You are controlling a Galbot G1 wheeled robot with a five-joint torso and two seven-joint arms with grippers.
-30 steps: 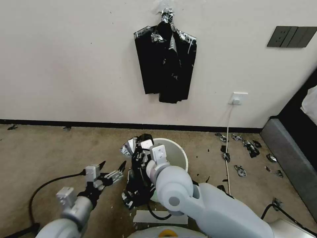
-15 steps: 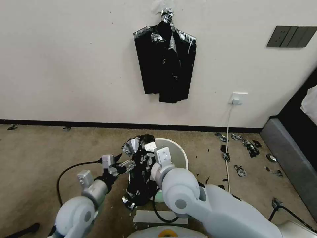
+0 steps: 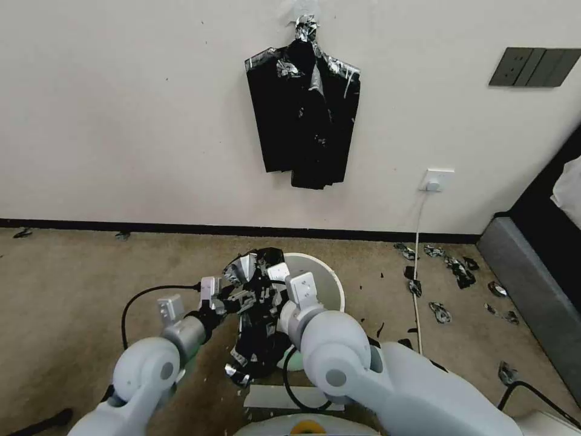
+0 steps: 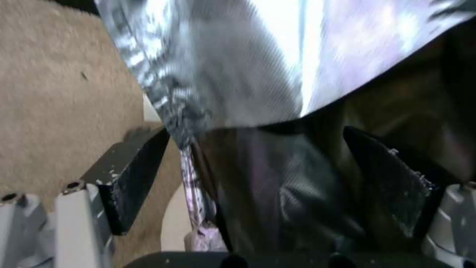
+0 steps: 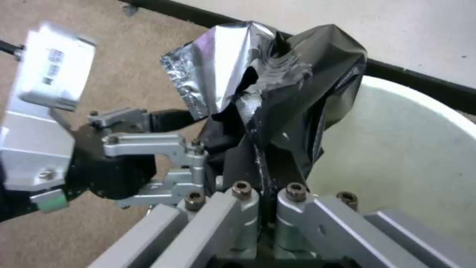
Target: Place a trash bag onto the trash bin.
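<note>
Since a second ago, left gripper (image 3: pixel 242 298) has advanced to the trash bag (image 3: pixel 257 321), jaws apart astride its film. Right gripper (image 5: pixel 267 203) is clamped on the bag's gathered top, holding it at the left rim of the trash bin (image 3: pixel 327 275), apparently to spread its mouth. Bin stands on tan carpet (image 3: pixel 78 284) strewn with black scraps (image 3: pixel 460 272) beyond it

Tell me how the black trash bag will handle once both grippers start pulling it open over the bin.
Likely floppy: the trash bag hangs crumpled and limp from the shut right gripper beside the trash bin. Its glossy film looks slippery, so it may slide between the open left gripper fingers. It seems thin and may tear if pulled hard.
</note>
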